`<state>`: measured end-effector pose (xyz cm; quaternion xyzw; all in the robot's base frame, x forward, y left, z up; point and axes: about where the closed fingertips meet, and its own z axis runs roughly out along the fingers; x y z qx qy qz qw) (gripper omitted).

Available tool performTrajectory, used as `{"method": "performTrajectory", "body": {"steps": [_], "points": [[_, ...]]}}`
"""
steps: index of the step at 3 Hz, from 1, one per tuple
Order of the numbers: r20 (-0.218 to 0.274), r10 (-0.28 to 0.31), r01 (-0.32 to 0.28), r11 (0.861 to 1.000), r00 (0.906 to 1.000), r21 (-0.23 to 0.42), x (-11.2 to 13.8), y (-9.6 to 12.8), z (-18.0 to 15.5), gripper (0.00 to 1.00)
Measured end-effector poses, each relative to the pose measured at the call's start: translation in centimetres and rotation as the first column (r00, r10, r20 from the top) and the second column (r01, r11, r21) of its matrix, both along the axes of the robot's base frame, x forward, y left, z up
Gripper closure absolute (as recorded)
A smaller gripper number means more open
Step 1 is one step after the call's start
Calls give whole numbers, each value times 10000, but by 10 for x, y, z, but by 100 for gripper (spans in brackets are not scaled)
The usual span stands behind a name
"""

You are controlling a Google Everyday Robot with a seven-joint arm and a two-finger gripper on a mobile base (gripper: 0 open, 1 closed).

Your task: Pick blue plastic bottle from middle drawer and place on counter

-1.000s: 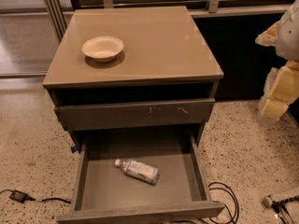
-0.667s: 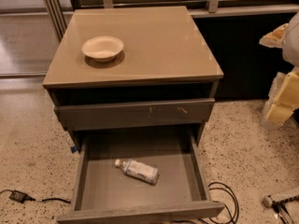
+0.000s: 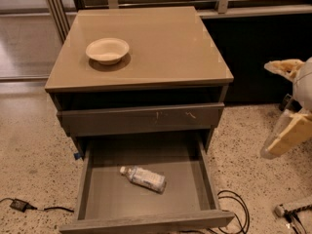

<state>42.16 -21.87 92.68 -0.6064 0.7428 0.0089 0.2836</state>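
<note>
One blue plastic bottle (image 3: 144, 178), small and clear with a white cap and a pale blue-and-white label, lies on its side on the bare grey floor of the middle drawer (image 3: 191, 191), a wide, shallow grey-brown wooden drawer that stands pulled fully out of the cabinet. The bottle rests a little left of the drawer's centre. Its cap points toward the back left and its base toward the front right, and it is clear of all four walls.

Above the open drawer sits a closed grey-brown drawer front (image 3: 112, 121) with small pale scratches right of its middle. Above that front is a dark open slot under the top. The counter (image 3: 168, 48), a glossy, square tan-beige top that slightly overhangs the cabinet body, carries a round white paper bowl (image 3: 107, 50) near its left side, upright and well apart from the edges.

The two-finger gripper (image 3: 267, 109) hangs at the right edge of the view, beside the cabinet and well apart from both the drawer and the bottle, well above the height of the counter top. Its pale yellowish fingers (image 3: 287, 135) are spread wide, one above the other, and hold nothing.

The cabinet stands on a speckled terrazzo floor (image 3: 29, 150). Black cables (image 3: 238, 204) loop on the floor by the drawer's front right corner, and a small black plug (image 3: 17, 204) with its cord lies to the left.
</note>
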Motion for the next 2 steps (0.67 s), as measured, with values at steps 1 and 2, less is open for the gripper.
{"method": "performTrajectory", "body": {"steps": [1, 2], "points": [[151, -353, 324, 9860, 9993, 1634, 10, 2, -41, 0], [-164, -501, 526, 9686, 9986, 2431, 22, 17, -79, 0]]}}
